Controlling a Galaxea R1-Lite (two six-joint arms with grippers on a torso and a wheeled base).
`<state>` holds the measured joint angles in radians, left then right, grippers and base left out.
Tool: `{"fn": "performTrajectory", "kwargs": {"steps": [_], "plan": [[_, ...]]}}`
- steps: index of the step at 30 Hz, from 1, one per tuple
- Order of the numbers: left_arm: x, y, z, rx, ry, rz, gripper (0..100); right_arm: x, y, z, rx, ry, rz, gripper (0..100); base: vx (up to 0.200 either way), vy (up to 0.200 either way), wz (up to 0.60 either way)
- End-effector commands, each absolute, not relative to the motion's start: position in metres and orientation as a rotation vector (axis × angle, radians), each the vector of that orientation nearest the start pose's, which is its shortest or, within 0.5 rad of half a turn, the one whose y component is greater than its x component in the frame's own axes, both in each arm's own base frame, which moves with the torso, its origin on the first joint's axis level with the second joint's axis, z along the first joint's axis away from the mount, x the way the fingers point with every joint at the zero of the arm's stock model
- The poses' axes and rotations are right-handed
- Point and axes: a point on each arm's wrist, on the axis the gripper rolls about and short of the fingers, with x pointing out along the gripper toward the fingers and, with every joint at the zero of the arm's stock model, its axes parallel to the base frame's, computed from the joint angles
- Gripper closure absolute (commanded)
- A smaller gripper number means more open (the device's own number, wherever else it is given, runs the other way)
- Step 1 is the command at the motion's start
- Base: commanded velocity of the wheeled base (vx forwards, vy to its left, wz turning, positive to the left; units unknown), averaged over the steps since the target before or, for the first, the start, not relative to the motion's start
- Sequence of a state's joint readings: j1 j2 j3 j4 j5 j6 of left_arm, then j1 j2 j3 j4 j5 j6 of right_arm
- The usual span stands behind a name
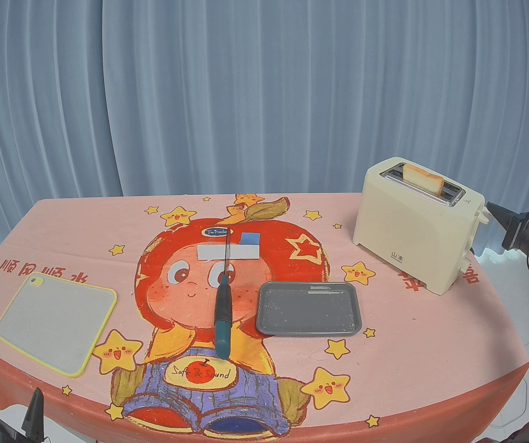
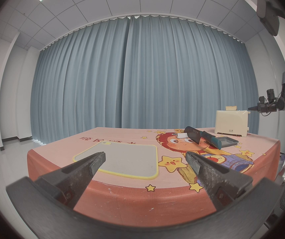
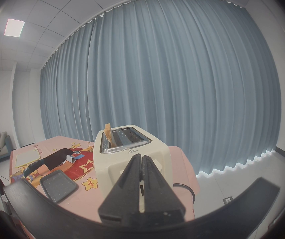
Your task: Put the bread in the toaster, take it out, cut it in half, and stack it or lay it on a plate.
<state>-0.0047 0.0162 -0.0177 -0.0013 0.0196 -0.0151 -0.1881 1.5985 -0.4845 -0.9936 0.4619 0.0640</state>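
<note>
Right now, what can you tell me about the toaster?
The toaster is a cream box, plastic-looking, with two metal-rimmed slots on top. It stands upright on the table, far right, beyond the tray. A slice of bread sticks up from one slot. The shut right tool points at its lever end; contact cannot be told.

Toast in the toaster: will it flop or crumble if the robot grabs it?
The toast sticks up out of the toaster slot without sagging, so it's probably stiff, not floppy. It looks thin, so it's likely light. Its golden crust looks dry and might crumble if squeezed hard.
</note>
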Motion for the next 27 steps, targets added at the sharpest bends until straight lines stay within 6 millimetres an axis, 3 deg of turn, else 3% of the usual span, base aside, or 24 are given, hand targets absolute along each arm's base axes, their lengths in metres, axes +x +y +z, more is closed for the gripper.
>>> {"fn": "performTrajectory", "kwargs": {"steps": [1, 27], "plan": [[-0.022, 0.001, 0.076, -0.015, 0.009, 0.015, 0, 0.249, -0.037, 0.16, 0.105, 0.14, 0.272, 100, 0.0, 0.0, 0.0], [-0.022, 0.001, 0.076, -0.015, 0.009, 0.015, 0, 0.251, -0.039, 0.13, 0.121, 0.251, 0.258, 100, 0.0, 0.0, 0.0]]}}
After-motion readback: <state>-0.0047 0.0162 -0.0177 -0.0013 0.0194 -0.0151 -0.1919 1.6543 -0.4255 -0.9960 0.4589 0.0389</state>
